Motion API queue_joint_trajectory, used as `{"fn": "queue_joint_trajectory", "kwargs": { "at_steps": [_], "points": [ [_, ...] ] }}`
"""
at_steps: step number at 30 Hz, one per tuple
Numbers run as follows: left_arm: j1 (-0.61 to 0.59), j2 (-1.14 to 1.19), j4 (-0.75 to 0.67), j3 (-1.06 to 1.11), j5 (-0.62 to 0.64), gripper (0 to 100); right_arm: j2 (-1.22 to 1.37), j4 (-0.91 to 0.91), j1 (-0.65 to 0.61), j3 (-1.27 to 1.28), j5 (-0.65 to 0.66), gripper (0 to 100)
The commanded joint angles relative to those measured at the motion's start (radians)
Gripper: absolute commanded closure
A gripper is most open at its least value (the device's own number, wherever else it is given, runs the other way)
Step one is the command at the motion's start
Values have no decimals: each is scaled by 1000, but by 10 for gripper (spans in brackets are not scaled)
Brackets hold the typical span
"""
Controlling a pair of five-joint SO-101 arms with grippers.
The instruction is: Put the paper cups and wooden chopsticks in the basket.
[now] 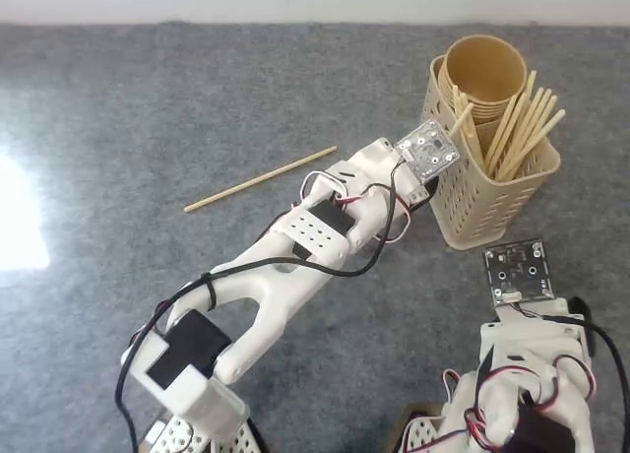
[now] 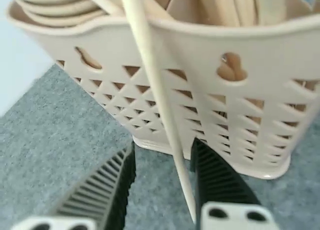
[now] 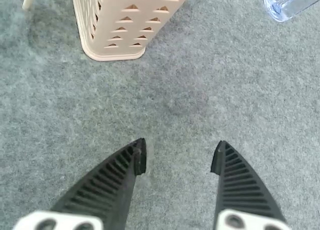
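Note:
A beige lattice basket (image 1: 492,212) stands at the back right, holding stacked paper cups (image 1: 484,69) and several wooden chopsticks (image 1: 522,128). My left arm (image 1: 325,231) stretches up to the basket's near side. In the left wrist view my left gripper (image 2: 162,150) is open, and one chopstick (image 2: 155,90) runs between its fingers, close to one of them, with its upper end leaning over the basket's rim (image 2: 240,35). Another chopstick (image 1: 261,179) lies flat on the carpet left of the basket. My right gripper (image 3: 177,157) hangs open over bare carpet, short of the basket (image 3: 115,25).
Grey carpet covers the whole surface, with open room left of the loose chopstick. A clear plastic bottle (image 3: 290,0) lies beyond the right gripper. The right arm (image 1: 532,374) sits at the front right, below the basket.

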Motion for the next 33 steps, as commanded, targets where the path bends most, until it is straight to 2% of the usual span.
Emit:
{"fn": "queue_joint_trajectory", "kwargs": {
  "at_steps": [1, 3, 9, 16, 18, 23, 27, 33],
  "points": [
    [-2, -6, -20, -50, -5, 828, -2, -1, 4, -5, 8, 775],
    [2, -3, -20, -50, -5, 844, -2, -1, 4, -5, 6, 775],
    [35, -2, -21, -50, -17, 980, -2, -1, 4, -5, 6, 775],
    [51, -9, -17, -42, -66, 987, -2, -2, 4, -5, 6, 776],
    [52, -28, 25, -59, -66, 987, -2, -4, 4, -5, 6, 776],
    [80, -170, 232, -120, -61, 988, -2, -4, 4, -5, 6, 776],
    [101, -321, 299, -117, -58, 988, -2, -1, 4, -5, 9, 776],
    [157, -546, 341, -122, 25, 988, -2, 2, 5, -5, 9, 776]
  ]
}}
